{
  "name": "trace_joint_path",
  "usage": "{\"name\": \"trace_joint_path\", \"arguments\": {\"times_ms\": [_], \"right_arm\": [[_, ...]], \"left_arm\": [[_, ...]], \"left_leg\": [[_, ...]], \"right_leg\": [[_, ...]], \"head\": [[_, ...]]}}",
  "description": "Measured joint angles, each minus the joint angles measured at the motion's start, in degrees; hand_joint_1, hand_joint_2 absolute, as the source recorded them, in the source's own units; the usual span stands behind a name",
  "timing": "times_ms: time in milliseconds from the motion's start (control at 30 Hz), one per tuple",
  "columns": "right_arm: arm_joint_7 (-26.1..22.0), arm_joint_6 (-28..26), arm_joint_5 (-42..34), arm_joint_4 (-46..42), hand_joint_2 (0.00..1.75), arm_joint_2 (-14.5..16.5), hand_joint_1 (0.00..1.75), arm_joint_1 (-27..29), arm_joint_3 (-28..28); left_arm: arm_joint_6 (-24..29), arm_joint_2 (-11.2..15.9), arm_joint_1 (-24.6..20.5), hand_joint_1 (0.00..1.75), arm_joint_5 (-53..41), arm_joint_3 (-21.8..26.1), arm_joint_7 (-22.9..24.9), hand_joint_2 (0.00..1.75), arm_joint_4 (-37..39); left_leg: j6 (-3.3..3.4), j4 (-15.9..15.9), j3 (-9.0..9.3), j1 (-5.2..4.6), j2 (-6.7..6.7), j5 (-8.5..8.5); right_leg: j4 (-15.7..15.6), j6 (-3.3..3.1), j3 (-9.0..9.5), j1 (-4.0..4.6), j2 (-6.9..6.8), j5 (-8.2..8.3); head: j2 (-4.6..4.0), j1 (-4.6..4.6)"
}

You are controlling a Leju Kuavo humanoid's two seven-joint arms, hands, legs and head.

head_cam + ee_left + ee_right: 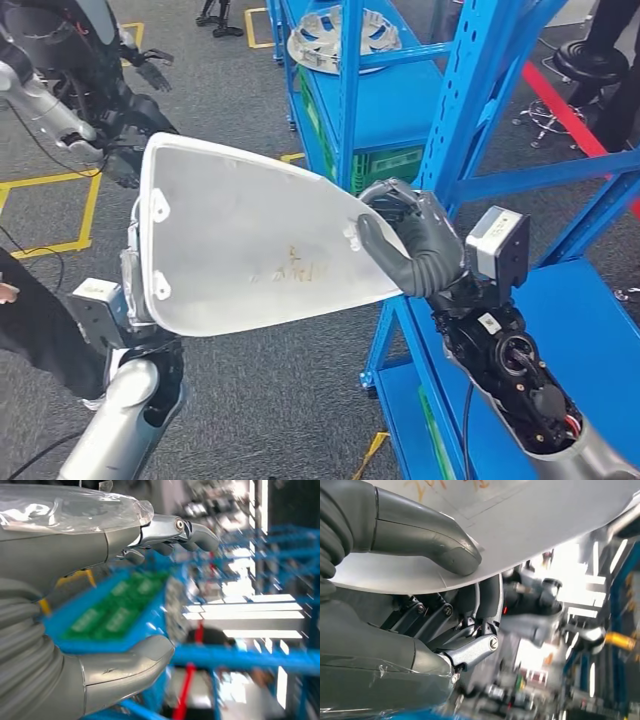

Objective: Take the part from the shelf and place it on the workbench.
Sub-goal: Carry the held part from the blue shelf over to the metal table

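Observation:
The part [241, 240] is a large, flat white panel with faint orange writing, held level above the grey floor, in front of the blue shelf [460, 110]. My right hand [419, 245] grips its right end. In the right wrist view the thumb [425, 535] presses on the panel's face [546, 525] and the fingers [471, 650] curl beneath its edge. My left hand [132, 275] sits at the panel's left end, mostly hidden behind it. The left wrist view shows that hand [94, 550] with thumb and fingers apart and nothing between them.
The blue rack holds green crates [385, 165] and another pale part [332, 40] on an upper level. Another robot [75, 90] stands at the upper left beside yellow floor lines [83, 220]. A person's dark trouser leg is at the left edge, and a stool [589, 65] at the top right.

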Motion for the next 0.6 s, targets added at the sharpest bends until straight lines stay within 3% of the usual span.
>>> {"name": "trace_joint_path", "arguments": {"times_ms": [33, 67, 133, 200, 233, 300, 367, 433, 500, 533, 567, 600], "right_arm": [[-0.13, 0.14, -0.43, 0.54, 1.75, 0.08, 1.75, -0.49, 0.42], [-0.26, 0.19, -0.87, 1.10, 1.75, 0.16, 1.75, -0.96, 0.76], [-0.60, 0.20, -1.55, 2.14, 1.75, 0.34, 1.75, -1.89, 1.35], [-1.04, 0.28, -1.77, 3.02, 1.75, 0.46, 1.75, -2.63, 1.76], [-1.26, 0.37, -1.78, 3.44, 1.75, 0.57, 1.75, -2.86, 1.96], [-1.61, 0.56, -1.78, 4.22, 1.75, 0.76, 1.75, -3.25, 2.33], [-1.84, 0.62, -1.78, 4.85, 1.75, 0.89, 1.75, -3.53, 2.60], [-1.96, 0.63, -1.78, 5.42, 1.75, 0.92, 1.75, -3.63, 2.86], [-1.96, 0.63, -1.78, 6.03, 1.75, 0.97, 1.75, -3.57, 3.15], [-1.96, 0.63, -1.78, 6.34, 1.75, 0.98, 1.75, -3.55, 3.28], [-1.96, 0.63, -1.78, 6.60, 1.75, 0.98, 1.75, -3.54, 3.38], [-1.98, 0.63, -1.78, 6.83, 1.75, 0.99, 1.75, -3.58, 3.45]], "left_arm": [[0.33, 0.53, 0.69, 0.00, -0.18, 0.04, 0.45, 1.75, -0.43], [0.52, 1.01, 1.24, 0.00, -0.41, 0.08, 0.84, 1.75, -0.89], [0.63, 1.74, 1.89, 0.00, -0.91, 0.14, 1.39, 1.75, -1.91], [0.64, 2.20, 2.28, 0.00, -1.32, 0.15, 1.66, 1.75, -2.76], [0.64, 2.39, 2.47, 0.00, -1.48, 0.16, 1.71, 1.75, -3.04], [0.63, 2.75, 2.90, 0.00, -1.71, 0.19, 1.76, 1.75, -3.49], [0.63, 3.00, 3.13, 0.00, -1.82, 0.20, 1.76, 1.75, -3.96], [0.61, 3.10, 3.24, 0.00, -1.85, 0.20, 1.77, 1.75, -4.25], [0.60, 3.18, 3.53, 0.00, -1.85, 0.20, 1.78, 1.75, -4.27], [0.60, 3.25, 3.68, 0.00, -1.85, 0.20, 1.78, 1.75, -4.28], [0.60, 3.33, 3.79, 0.00, -1.85, 0.20, 1.78, 1.75, -4.30], [0.60, 3.39, 3.84, 0.00, -1.86, 0.20, 1.78, 1.75, -4.35]], "left_leg": [[-0.10, -0.47, 0.08, 0.06, 0.13, 0.80], [-0.12, -3.44, 1.54, 0.11, 0.44, 2.50], [0.11, -12.67, 6.47, -0.04, 2.87, 6.15], [0.68, -17.98, 9.32, -0.35, 4.86, 7.64], [1.02, -18.48, 9.52, -0.54, 4.93, 7.61], [1.66, -18.54, 9.55, -0.46, 3.39, 7.68], [2.29, -18.78, 9.87, -0.09, 2.03, 7.78], [2.72, -18.86, 10.10, 0.09, 0.67, 7.76], [2.90, -18.82, 10.18, -0.02, -0.89, 7.70], [2.92, -18.79, 10.25, -0.08, -1.76, 7.67], [2.92, -18.75, 10.36, -0.11, -2.64, 7.64], [2.88, -18.69, 10.48, -0.11, -3.52, 7.59]], "right_leg": [[0.00, 0.01, 0.03, 0.00, -0.87, -0.08], [0.01, 0.08, 0.11, -0.01, -1.73, -0.17], [0.03, 0.42, 0.35, 0.17, -3.24, -0.48], [0.05, 0.95, 0.70, 0.54, -4.44, -0.88], [0.03, 1.23, 0.89, 0.70, -5.03, -1.08], [0.01, 1.85, 1.22, 0.60, -5.81, -1.52], [2.26, 2.38, 0.47, 0.16, -3.18, -3.25], [9.77, 2.74, -2.87, -0.14, 0.61, -6.94], [17.92, 2.92, -7.06, -0.13, 1.63, -9.66], [19.17, 2.88, -7.99, -0.13, 1.69, -9.36], [17.83, 2.73, -7.73, -0.14, 1.77, -7.82], [14.37, 2.51, -6.45, -0.14, 2.07, -5.42]], "head": [[0.00, -0.37], [0.00, -0.69], [0.00, -1.15], [0.00, -1.14], [0.00, -1.03], [0.00, -0.77], [0.00, -0.50], [0.00, 0.23], [0.00, 0.83], [0.00, 0.99], [0.00, 1.16], [0.00, 1.37]]}}
